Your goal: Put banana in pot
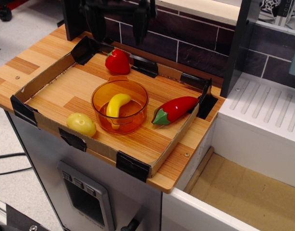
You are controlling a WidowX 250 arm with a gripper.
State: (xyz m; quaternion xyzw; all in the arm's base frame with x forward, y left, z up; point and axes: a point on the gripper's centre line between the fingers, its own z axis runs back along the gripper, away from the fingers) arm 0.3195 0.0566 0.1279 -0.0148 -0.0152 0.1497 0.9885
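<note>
The hand hangs at the far top edge of the view, its two dark fingers spread wide apart with nothing between them and touching nothing; it stands well above and beyond the toys, so the grasp is plainly let go. Only the lower part of it shows, the rest being cut off by the frame.

Below and nearer, the pot sits upright near the middle of the shallow cardboard tray on the wooden bench. The banana lies inside the pot, leaning with one end against the bottom and the other up toward the far wall, fully within the rim. It rests there on its own, which I judge to mean the placing is done and the hand is clear of it.

Around the pot: a pale yellow lemon just beside it on the near left, a red pepper to its right, and a red strawberry-like toy on its far side, all apart from it.
</note>
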